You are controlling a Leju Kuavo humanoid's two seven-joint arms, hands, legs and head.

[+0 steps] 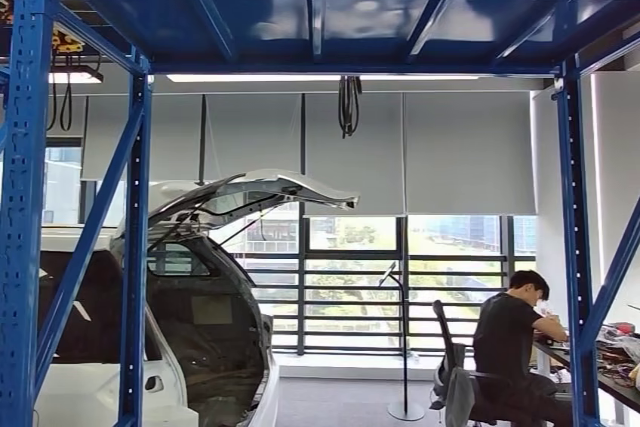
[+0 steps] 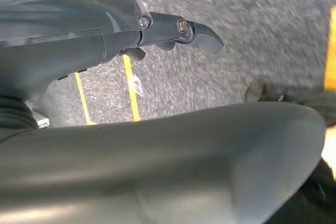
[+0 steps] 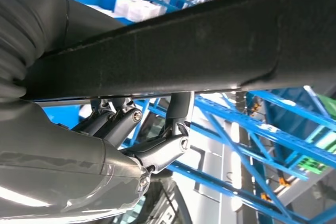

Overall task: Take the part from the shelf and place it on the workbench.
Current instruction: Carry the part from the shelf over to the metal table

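In the right wrist view my own long dark thumb runs across the picture. My right hand (image 3: 130, 135) holds nothing, with dark fingers (image 3: 180, 114) curled below the thumb and the grey palm at the lower left. My left hand (image 2: 79, 40) hangs over a grey floor, its fingers (image 2: 198, 32) stretched out and apart from the thick thumb (image 2: 198, 161), with nothing in it. The blue steel shelf frame (image 1: 136, 247) stands close in front in the head view, its top deck (image 1: 317, 17) overhead.
Behind the frame a white car (image 1: 204, 327) stands with its rear hatch raised. A person (image 1: 513, 347) sits on a chair at a cluttered desk (image 1: 611, 367) at the right. Yellow lines (image 2: 130, 87) mark the floor under my left hand. Blue racking (image 3: 261, 129) shows past my right hand.
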